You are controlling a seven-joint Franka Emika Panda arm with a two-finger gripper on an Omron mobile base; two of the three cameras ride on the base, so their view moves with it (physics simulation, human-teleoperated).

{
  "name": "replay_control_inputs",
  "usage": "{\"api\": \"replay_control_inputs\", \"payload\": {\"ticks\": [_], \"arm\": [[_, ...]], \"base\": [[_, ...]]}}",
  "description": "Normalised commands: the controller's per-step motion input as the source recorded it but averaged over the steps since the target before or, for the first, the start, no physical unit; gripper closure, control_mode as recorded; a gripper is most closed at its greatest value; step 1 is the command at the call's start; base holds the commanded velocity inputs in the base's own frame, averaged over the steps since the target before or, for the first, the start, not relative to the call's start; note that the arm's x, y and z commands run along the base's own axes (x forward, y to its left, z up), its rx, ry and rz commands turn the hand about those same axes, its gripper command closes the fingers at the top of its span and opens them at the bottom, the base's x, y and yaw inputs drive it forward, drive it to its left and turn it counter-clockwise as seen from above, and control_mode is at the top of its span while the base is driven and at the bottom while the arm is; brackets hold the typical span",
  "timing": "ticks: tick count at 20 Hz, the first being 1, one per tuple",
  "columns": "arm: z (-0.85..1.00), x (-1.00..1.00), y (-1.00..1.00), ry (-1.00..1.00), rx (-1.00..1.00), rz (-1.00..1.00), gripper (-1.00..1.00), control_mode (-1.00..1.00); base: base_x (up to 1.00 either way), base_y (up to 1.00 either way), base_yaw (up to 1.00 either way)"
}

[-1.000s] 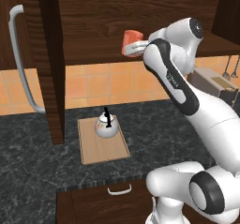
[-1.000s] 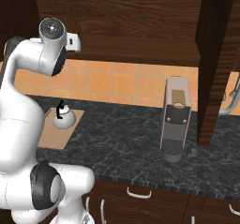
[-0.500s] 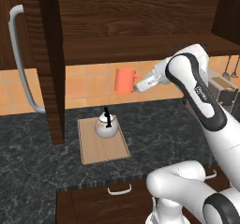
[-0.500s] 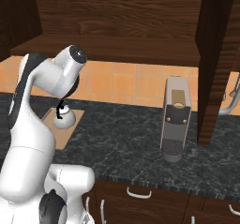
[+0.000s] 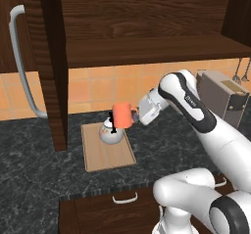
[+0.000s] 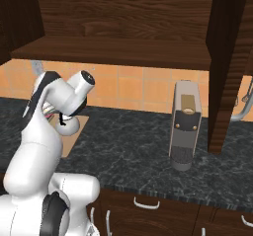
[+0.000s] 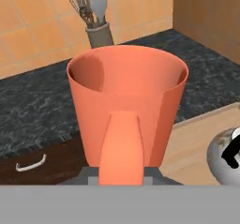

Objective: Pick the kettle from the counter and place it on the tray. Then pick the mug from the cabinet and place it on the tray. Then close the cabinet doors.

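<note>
Mug [image 5: 122, 115], orange-red, hangs in the air clamped by its handle in the claw [image 5: 135, 114], the jaws closed on that handle; in the hand view the mug [image 7: 126, 107] stands just ahead of the claw with its open mouth showing. Far to the claw's left in the left base view is an open cabinet door [image 5: 48, 61] with a curved grey bar handle [image 5: 23, 61]. Just left of and below the claw sits the kettle [image 5: 111, 132], white with a black handle, on the tray [image 5: 106, 154], which lies on the counter [image 5: 29, 159] under the claw. Above the claw runs the cabinet [image 5: 147, 17] shelf. To the claw's right stands a grey coffee machine [image 5: 223, 96].
</note>
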Motion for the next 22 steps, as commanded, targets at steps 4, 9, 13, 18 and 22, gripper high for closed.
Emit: {"api": "replay_control_inputs", "payload": {"ticks": [4, 9, 13, 18, 22], "arm": [[-1.00, 0.12, 0.16, 0.00, -0.16, 0.25, 1.00, -1.00], [-0.89, 0.07, 0.06, -0.01, -0.06, 0.15, 1.00, -1.00], [-0.49, 0.09, 0.00, -0.05, 0.05, 0.02, 1.00, -1.00], [-0.47, 0.38, 0.00, -0.05, 0.07, -0.03, 1.00, -1.00], [-0.54, 0.50, 0.00, -0.04, 0.05, -0.03, 1.00, -1.00]], "base": [[0.00, 0.00, 0.00], [0.00, 0.00, 0.00], [0.00, 0.00, 0.00], [0.00, 0.00, 0.00], [0.00, 0.00, 0.00]]}}
